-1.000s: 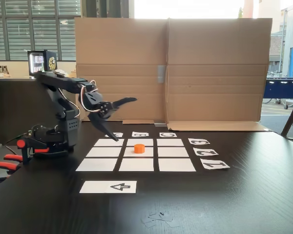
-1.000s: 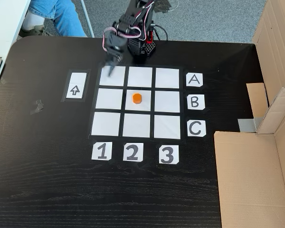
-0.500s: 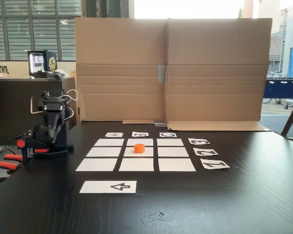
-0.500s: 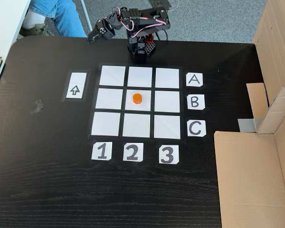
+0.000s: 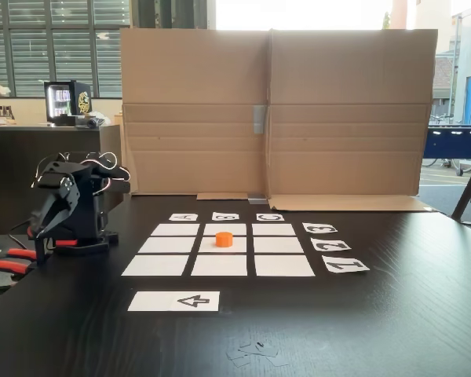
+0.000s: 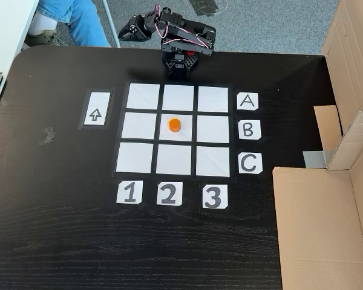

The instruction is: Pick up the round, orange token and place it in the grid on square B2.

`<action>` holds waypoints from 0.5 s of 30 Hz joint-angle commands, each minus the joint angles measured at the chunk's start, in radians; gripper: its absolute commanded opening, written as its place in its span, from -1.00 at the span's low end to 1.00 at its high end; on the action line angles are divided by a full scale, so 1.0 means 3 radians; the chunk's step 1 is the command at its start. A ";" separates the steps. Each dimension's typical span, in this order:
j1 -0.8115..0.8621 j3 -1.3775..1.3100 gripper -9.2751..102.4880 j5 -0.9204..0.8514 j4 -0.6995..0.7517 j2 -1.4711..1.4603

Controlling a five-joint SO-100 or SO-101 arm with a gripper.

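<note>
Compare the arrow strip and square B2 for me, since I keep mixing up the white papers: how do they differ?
The arrow strip carries a black arrow; square B2 is unprinted. The strip lies alone, left of the grid in the view from above; B2 has neighbour cells along all four edges. The token sits on B2; nothing rests on the strip. The strip is narrower and elongated; B2 is near square. Both are white paper flat on the dark table.

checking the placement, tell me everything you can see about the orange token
The token is a small, bright orange short cylinder with a flat top, plastic-looking. It stands upright on square B2, the middle cell of the grid, a little toward the upper-left of that cell in the top-down fixed view. Only the white paper under it touches it. The gripper is folded back past the table's edge, well clear.
</note>
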 commanded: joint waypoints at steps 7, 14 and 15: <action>0.0307 -0.0026 -0.85 0.0148 0.0010 0.0015; 0.0307 -0.0026 -0.85 0.0148 0.0010 0.0015; 0.0307 -0.0026 -0.85 0.0148 0.0010 0.0015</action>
